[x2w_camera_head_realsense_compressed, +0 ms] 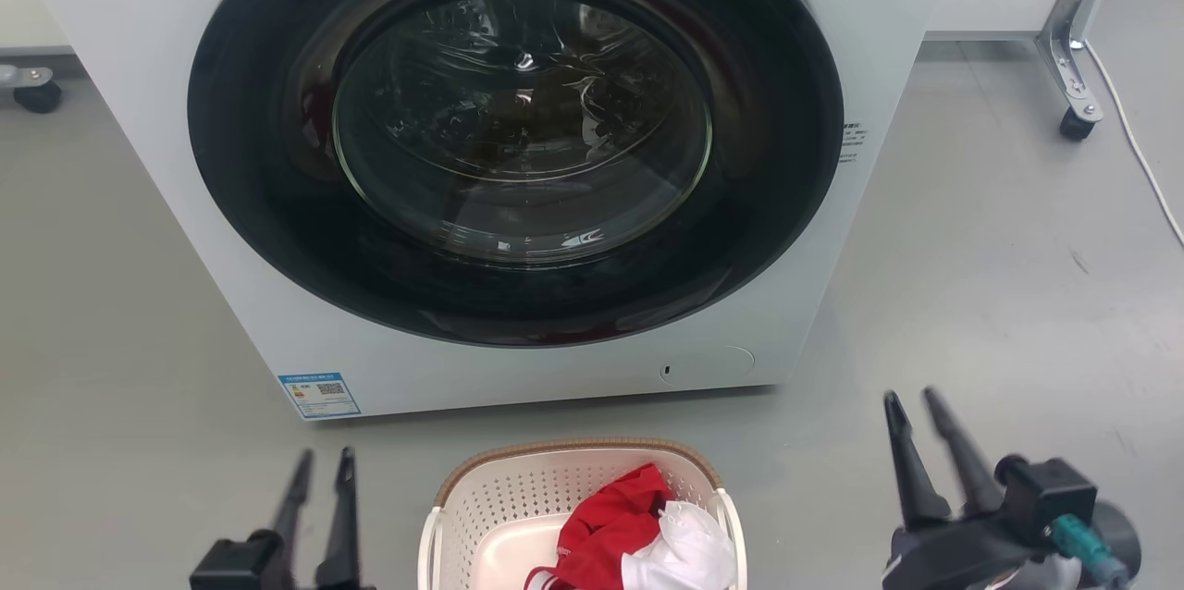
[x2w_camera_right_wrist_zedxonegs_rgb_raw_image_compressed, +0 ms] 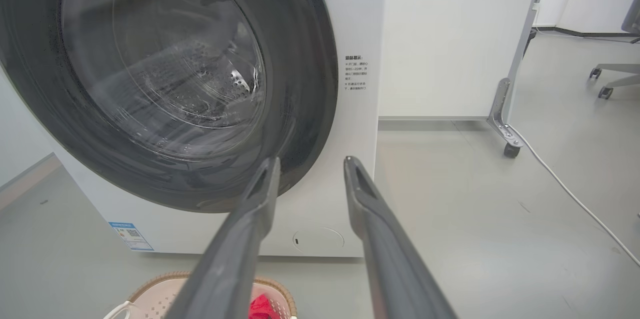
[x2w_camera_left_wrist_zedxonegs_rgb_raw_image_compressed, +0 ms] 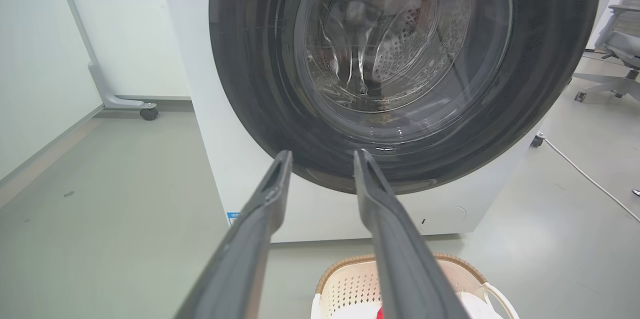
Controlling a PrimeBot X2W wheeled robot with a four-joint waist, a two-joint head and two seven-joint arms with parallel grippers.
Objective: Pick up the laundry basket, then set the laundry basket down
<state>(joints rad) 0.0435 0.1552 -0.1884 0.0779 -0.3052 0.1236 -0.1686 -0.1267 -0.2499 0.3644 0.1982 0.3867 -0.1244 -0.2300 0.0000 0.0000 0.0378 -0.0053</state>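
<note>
The laundry basket (x2w_camera_head_realsense_compressed: 518, 502), cream-white and perforated with a brown woven rim, stands on the floor at the bottom middle of the head view, with red and white clothes inside. Its far rim also peeks in as the basket (x2w_camera_left_wrist_zedxonegs_rgb_raw_image_compressed: 345, 279) and the basket (x2w_camera_right_wrist_zedxonegs_rgb_raw_image_compressed: 150, 286) at the bottom of each wrist view. My left gripper (x2w_camera_head_realsense_compressed: 324, 459) hangs open to the basket's left, apart from it. On the other side my right gripper (x2w_camera_head_realsense_compressed: 911, 398) is open too, holding nothing. Both point toward the washer, as seen past the left gripper (x2w_camera_left_wrist_zedxonegs_rgb_raw_image_compressed: 322, 155) and the right gripper (x2w_camera_right_wrist_zedxonegs_rgb_raw_image_compressed: 310, 161).
A white front-loading washer (x2w_camera_head_realsense_compressed: 518, 155) with a shut dark round door stands right behind the basket. Wheeled partition legs (x2w_camera_head_realsense_compressed: 1073, 63) and a white cable (x2w_camera_head_realsense_compressed: 1138, 146) lie at the right, another caster (x2w_camera_head_realsense_compressed: 37, 91) at the left. Office chair (x2w_camera_left_wrist_zedxonegs_rgb_raw_image_compressed: 620, 54) farther right.
</note>
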